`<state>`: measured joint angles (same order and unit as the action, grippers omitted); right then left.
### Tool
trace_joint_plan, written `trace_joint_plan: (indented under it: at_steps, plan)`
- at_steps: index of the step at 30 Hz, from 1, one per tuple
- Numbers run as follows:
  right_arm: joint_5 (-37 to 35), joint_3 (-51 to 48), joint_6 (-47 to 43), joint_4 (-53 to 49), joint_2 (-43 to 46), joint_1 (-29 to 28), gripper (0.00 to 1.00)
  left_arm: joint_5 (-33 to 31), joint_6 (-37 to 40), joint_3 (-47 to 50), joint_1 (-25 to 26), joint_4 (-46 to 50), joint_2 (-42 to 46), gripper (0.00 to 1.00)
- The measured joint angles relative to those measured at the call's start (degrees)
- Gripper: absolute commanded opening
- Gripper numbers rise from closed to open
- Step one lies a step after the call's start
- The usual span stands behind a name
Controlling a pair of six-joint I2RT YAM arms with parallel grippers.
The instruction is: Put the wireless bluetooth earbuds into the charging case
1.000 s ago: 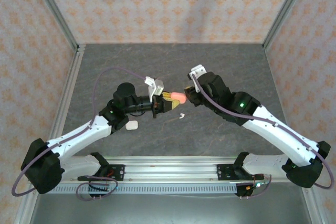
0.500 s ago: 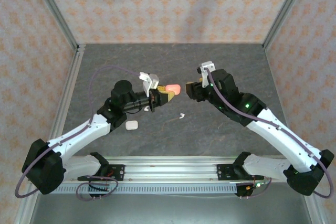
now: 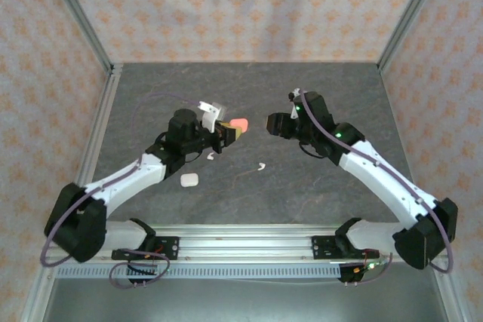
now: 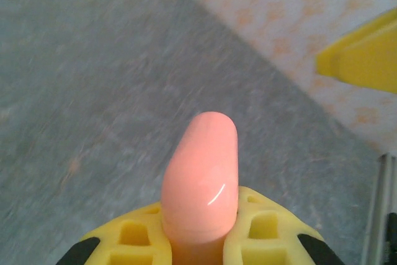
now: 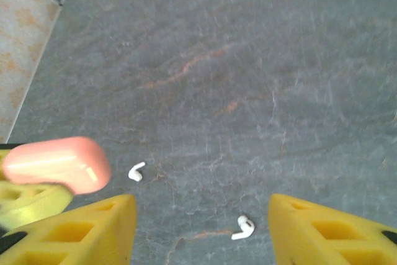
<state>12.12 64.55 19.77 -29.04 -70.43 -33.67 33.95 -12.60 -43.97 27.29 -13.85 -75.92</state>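
L fingers [image 4: 267, 231] clamped on pink case [image 4: 201, 178], R fingers [image 5: 329, 228] apart, empty, white earbuds [image 5: 243, 228] on table [image 5: 248, 60].

In the left wrist view the pink charging case [image 4: 201, 172] has its lower end hidden between the yellow fingers [image 4: 267, 231], which the bottom edge cuts off; the table [image 4: 74, 91] behind is blurred. From above, a white earbud [image 3: 261, 165] and a second earbud [image 3: 210, 155] are too small to tell stem from head.
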Motion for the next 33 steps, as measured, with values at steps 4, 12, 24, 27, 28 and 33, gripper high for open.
trace_joint_plan:
  at_steps: [4, 12, 24, 27, 28, 33]
  plan:
    - [3.0, -1.8, 3.3, 1.2, -3.5, 0.4, 0.58, 1.0, -0.9, -10.6, -0.7, 9.5, -13.4, 0.00]
    - [7.7, -2.2, 6.7, 3.0, -10.2, 0.7, 0.57, 2.1, -2.6, -24.1, -0.8, 19.5, -34.6, 0.07]
    - [10.0, -2.2, 8.8, 5.1, -14.4, 0.7, 0.57, -3.2, -1.5, -35.0, -1.9, 29.0, -41.4, 0.26]
    - [10.4, -2.1, 8.8, 5.1, -15.1, 0.7, 0.56, -4.7, -0.2, -35.6, -2.1, 30.6, -41.3, 0.35]
    - [10.4, -1.9, 8.9, 5.1, -15.3, 0.7, 0.56, -5.4, 0.3, -35.7, -2.2, 31.4, -41.3, 0.38]
    - [9.2, -0.7, 8.7, 4.4, -15.3, -0.3, 0.55, -7.8, 2.2, -35.7, -3.0, 35.6, -40.2, 0.50]
